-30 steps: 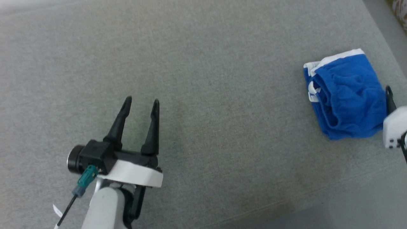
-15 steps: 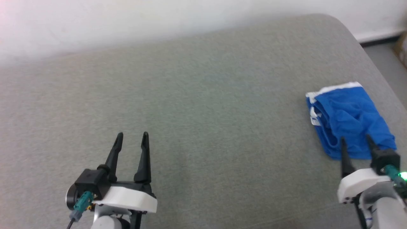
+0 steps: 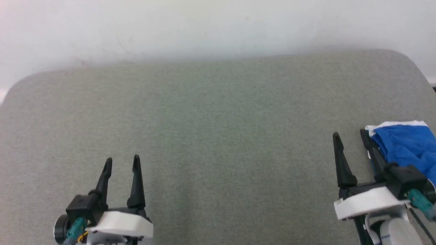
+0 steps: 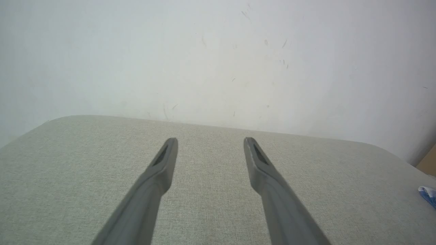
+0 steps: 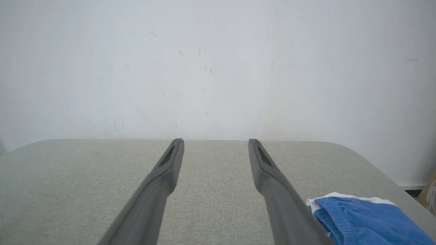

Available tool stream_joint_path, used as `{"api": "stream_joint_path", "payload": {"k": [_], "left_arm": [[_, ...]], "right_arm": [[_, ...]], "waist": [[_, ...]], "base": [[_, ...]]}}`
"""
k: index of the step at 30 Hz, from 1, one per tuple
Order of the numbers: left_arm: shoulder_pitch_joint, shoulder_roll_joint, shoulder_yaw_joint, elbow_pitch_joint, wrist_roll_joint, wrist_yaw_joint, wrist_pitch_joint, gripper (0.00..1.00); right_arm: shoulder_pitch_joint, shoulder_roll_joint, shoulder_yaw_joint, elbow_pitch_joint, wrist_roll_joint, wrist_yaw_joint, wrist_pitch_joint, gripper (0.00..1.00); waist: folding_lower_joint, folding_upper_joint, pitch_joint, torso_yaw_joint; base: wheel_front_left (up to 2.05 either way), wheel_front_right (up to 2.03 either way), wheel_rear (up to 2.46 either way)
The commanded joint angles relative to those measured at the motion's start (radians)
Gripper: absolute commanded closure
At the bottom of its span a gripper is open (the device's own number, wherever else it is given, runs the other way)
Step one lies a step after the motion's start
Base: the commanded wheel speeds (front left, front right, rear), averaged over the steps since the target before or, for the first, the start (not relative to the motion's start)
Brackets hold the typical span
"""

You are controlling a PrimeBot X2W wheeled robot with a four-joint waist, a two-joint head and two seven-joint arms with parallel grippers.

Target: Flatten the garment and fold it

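Garment (image 3: 405,146) noted at 4 o'clock of the head view, near the right edge of the grey padded surface (image 3: 218,129). It lies as a rumpled, doubled-over bundle with its white trim toward 12 o'clock.

Left gripper (image 3: 122,159) at 8 o'clock: jaws apart, empty, well apart from the cloth.

Right gripper (image 3: 350,133): jaws apart, empty, just beside the bundle's 9 o'clock edge; contact cannot be told.

Step judged: nothing grasped, flattening and folding done. The next move calls for the right gripper to be drawn back toward 6 o'clock, leaving the garment where it lies.
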State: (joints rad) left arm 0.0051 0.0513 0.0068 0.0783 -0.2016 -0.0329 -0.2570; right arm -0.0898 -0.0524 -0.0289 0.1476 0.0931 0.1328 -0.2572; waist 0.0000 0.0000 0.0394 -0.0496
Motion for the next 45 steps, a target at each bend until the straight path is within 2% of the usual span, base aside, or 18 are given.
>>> {"api": "stream_joint_path", "payload": {"k": [1, 11, 23, 24, 45], "left_arm": [[0.022, 0.0, 0.009, 0.002, 0.013, -0.005, -0.005, 0.0], [0.103, -0.001, 0.005, 0.026, 0.018, -0.022, -0.005, 0.0], [0.104, -0.001, -0.023, 0.049, 0.021, -0.02, -0.005, 0.0], [0.111, 0.0, -0.02, 0.047, 0.017, -0.019, 0.001, 1.0], [0.093, 0.0, -0.018, 0.027, 0.046, -0.011, 0.042, 1.0]], "right_arm": [[0.035, 0.002, 0.007, -0.033, 0.019, -0.002, -0.004, 0.0], [0.196, 0.002, 0.043, -0.115, 0.089, -0.002, -0.004, 0.0], [0.198, 0.002, 0.055, -0.103, 0.101, -0.002, 0.0, 0.0], [0.203, 0.0, 0.054, -0.105, 0.095, 0.0, 0.001, 1.0], [0.185, 0.0, 0.05, -0.112, 0.066, 0.0, 0.042, 1.0]], "waist": [[0.0, 0.0, -0.038, 0.032], [0.0, 0.0, -0.104, 0.019], [0.0, 0.0, -0.101, 0.022], [0.0, 0.0, -0.101, 0.022], [0.0001, 0.0, -0.091, 0.026]], "base": [[0.0, 0.0, 0.0], [0.0, 0.0, 0.0], [0.0, 0.0, 0.0], [0.0, 0.0, 0.0], [0.0, 0.0, 0.0]]}}
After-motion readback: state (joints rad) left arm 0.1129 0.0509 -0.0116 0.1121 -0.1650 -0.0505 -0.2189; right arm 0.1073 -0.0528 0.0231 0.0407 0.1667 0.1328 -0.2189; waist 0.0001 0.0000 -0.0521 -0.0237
